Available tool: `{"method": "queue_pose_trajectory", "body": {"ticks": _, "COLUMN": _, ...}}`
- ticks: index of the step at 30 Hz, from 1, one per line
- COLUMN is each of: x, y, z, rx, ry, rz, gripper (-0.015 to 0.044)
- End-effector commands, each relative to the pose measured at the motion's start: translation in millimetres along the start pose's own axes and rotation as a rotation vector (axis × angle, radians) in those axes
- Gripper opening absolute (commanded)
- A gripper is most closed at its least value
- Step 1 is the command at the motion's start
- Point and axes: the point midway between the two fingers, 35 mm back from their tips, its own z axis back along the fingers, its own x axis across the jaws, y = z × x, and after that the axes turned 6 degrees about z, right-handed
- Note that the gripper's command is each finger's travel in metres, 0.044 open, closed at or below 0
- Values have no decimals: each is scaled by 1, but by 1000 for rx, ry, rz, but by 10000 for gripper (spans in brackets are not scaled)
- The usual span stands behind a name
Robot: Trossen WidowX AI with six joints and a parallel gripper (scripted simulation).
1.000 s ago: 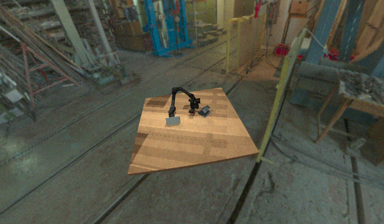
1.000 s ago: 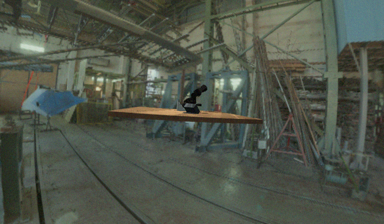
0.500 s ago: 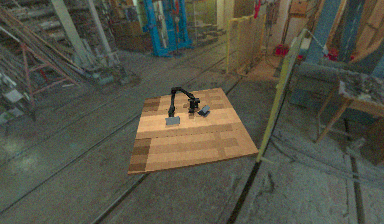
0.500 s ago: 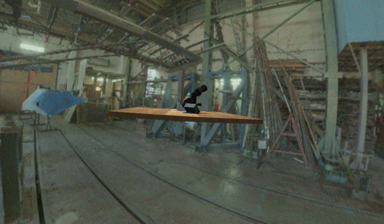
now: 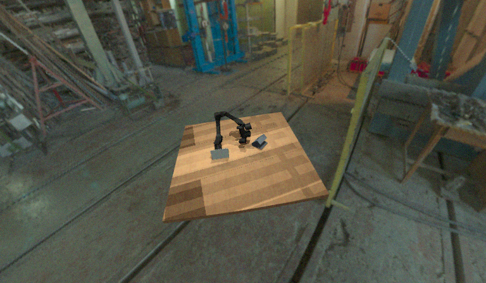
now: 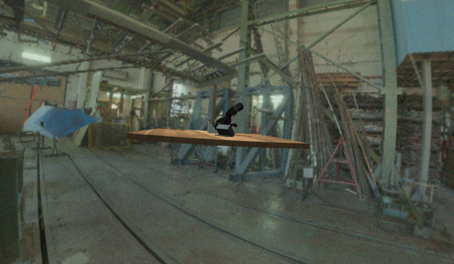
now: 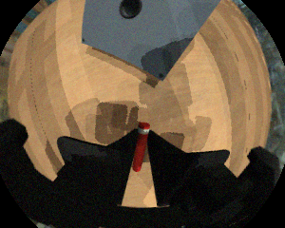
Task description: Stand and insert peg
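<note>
The red peg (image 7: 140,151) with its white band shows in the wrist view between the two black fingertips. The banded end points toward the sloped panel, the plain end toward the bottom of the view. My gripper (image 7: 142,132) (image 5: 242,141) is shut on the peg, near the banded end. Whether the peg touches the table cannot be told. The grey sloped panel (image 7: 114,28) (image 5: 261,139) (image 6: 224,127) stands just beyond the gripper. Its dark round hole (image 7: 130,8) is at the top of the wrist view. The top and exterior views do not show the peg.
The wooden table (image 5: 257,179) (image 6: 167,136) carries the arm. A second grey plate (image 5: 219,154) (image 6: 211,127) stands upright or tilted near the arm's base. The panel's lower corner is close ahead of the fingertips in the wrist view, and shadows fall around them.
</note>
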Motion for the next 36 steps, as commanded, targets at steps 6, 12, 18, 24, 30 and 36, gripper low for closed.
{"method": "queue_pose_trajectory", "body": {"ticks": 6, "x": -2, "y": 4, "z": 4, "rx": -77, "ry": 13, "rz": -8, "gripper": 51}}
{"method": "queue_pose_trajectory", "body": {"ticks": 12, "x": -1, "y": 6, "z": 8, "rx": -128, "ry": 19, "rz": -8, "gripper": 51}}
{"method": "queue_pose_trajectory", "body": {"ticks": 18, "x": -1, "y": 9, "z": 11, "rx": -180, "ry": 25, "rz": -8, "gripper": 51}}
{"method": "queue_pose_trajectory", "body": {"ticks": 24, "x": -1, "y": 11, "z": 14, "rx": -232, "ry": 30, "rz": -9, "gripper": 51}}
{"method": "queue_pose_trajectory", "body": {"ticks": 30, "x": -1, "y": 14, "z": 17, "rx": -283, "ry": 36, "rz": -9, "gripper": 51}}
{"method": "queue_pose_trajectory", "body": {"ticks": 36, "x": 0, "y": 17, "z": 20, "rx": -335, "ry": 42, "rz": -9, "gripper": 51}}
